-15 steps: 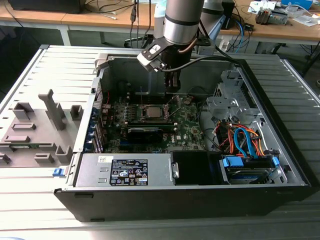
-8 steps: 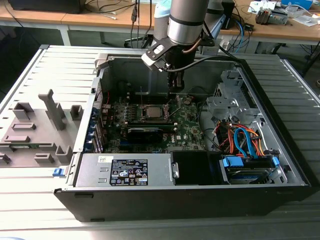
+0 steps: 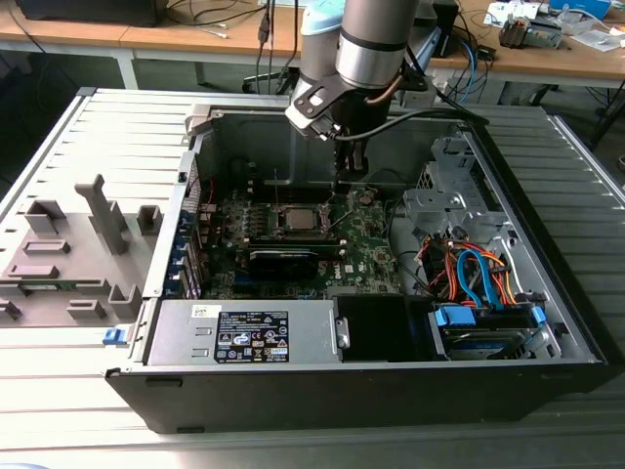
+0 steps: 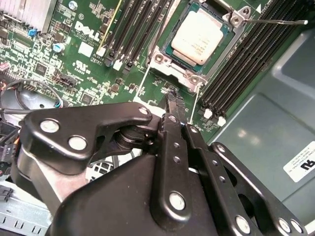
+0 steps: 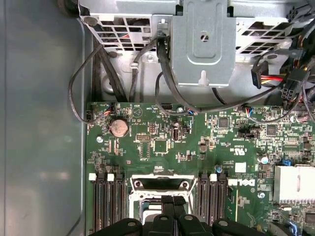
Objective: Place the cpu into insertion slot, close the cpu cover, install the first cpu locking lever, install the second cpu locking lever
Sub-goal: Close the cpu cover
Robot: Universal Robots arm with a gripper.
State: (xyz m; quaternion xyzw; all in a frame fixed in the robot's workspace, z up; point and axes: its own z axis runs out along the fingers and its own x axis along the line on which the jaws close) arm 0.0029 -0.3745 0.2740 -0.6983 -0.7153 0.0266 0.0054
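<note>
The cpu (image 4: 201, 35) is a small flat square with a dull silver-grey top and a greenish edge. It lies flat in the insertion slot (image 4: 158, 59), a square metal-rimmed socket on the green board (image 4: 88, 73). In the second wrist view the cpu cover (image 4: 183, 73) shows as a grey metal frame around the chip. The chip's top is bare through its window, and I cannot tell whether the frame is latched. A thin metal lever (image 4: 275, 21) runs out from one corner of the socket across the long black memory slots (image 4: 246, 59) beside it.

The gripper (image 4: 173, 101) hangs just beside the socket, low over the board, and in the exterior view it (image 3: 348, 181) stands just to the right of the chip (image 3: 296, 217). The jaws are drawn together in both wrist views, the fingers (image 5: 170, 204) side by side, with nothing seen between them.

The board sits in the floor of an open black case (image 3: 293, 401) lying on a grey slatted bench (image 3: 78, 391). The case also holds a long black card (image 3: 283, 259), a silver power supply (image 3: 244, 334) along its near wall, and a drive (image 3: 483, 332) with blue and orange cables. On the exterior view's left, grey fixture blocks (image 3: 68, 254) stand on the bench outside the case.
</note>
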